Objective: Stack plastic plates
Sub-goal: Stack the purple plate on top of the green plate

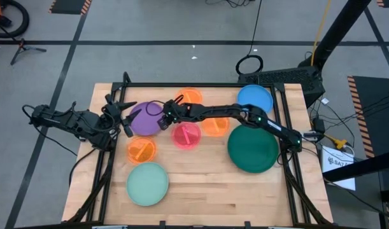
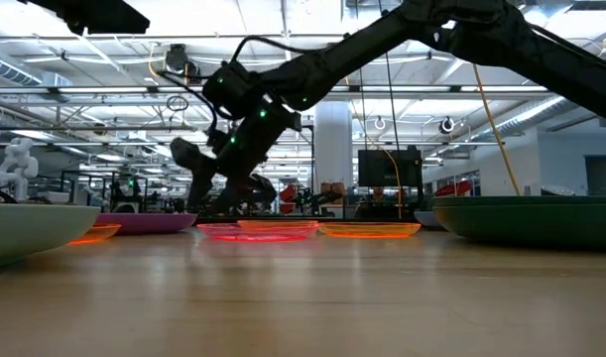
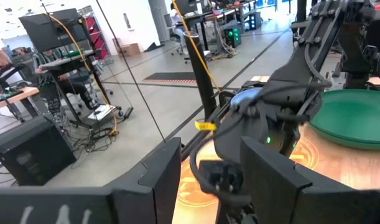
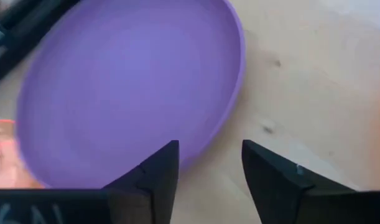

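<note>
High view shows the right arm stretched across the worktop (image 1: 200, 191), its right pincer (image 1: 163, 116) hovering at the right edge of the purple plate (image 1: 143, 119). Right wrist view shows its two fingers (image 4: 158, 171) parted with bare wood between them, holding nothing, the purple rim just ahead of them. The left pincer (image 1: 121, 114) waits at the worktop's left edge, just beside the purple plate; its fingers (image 3: 162, 171) stand apart and empty.

Plates lie spread singly: an orange plate (image 1: 190, 97) at the far edge, another orange plate (image 1: 214, 124) under the right arm, a third orange plate (image 1: 141, 150) beside the pink plate (image 1: 186, 135). The blue plate (image 1: 254, 98) sits in the far right corner, a dark green plate (image 1: 253, 149) by the right edge, possibly two nested, though that is hard to tell. The mint plate (image 1: 148, 183) lies nearest the front, with open wood to its right.
</note>
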### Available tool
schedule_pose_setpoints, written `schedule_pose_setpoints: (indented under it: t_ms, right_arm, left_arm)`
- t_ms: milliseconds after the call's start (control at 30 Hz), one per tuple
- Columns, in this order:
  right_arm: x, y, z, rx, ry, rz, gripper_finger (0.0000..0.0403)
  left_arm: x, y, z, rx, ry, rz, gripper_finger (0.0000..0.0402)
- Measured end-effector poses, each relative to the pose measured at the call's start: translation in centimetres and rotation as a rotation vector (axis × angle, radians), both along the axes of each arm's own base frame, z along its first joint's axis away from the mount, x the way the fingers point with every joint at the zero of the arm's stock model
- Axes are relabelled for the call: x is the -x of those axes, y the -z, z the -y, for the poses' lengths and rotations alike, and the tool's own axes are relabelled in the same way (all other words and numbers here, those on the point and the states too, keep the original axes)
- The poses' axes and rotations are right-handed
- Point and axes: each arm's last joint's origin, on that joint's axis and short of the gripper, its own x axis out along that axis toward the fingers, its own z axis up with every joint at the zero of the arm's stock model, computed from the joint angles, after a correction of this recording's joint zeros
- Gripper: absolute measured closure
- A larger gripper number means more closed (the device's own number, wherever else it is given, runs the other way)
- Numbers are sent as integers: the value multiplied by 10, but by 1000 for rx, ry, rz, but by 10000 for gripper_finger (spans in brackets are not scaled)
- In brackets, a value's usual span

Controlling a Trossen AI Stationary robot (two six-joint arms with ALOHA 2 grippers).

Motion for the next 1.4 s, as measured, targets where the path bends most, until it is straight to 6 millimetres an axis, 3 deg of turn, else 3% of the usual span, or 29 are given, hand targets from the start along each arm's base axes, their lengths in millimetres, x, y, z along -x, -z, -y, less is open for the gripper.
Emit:
schedule_pose_setpoints:
  t_ms: [167,433,567,867,1067,1233,1400]
  right_arm:
    - [-5,17,-1,-41,-11,26,232]
    - [-10,20,-1,-40,-10,82,239]
    - [-10,20,1,-38,-6,93,271]
    - [-13,15,2,-10,2,147,387]
    - [-17,10,4,48,17,200,386]
    - [-15,-9,8,109,5,214,394]
    - [-3,-49,12,162,-31,183,395]
  left_arm:
    - [0,0,0,-4,3,-3,231]
    - [0,1,0,-7,2,-10,231]
    - [0,0,0,-12,3,-13,231]
    - [0,0,0,-12,3,-13,231]
    - [0,1,0,-3,1,-8,231]
    - [0,3,0,9,-1,-18,231]
    - [0,3,0,18,16,-15,231]
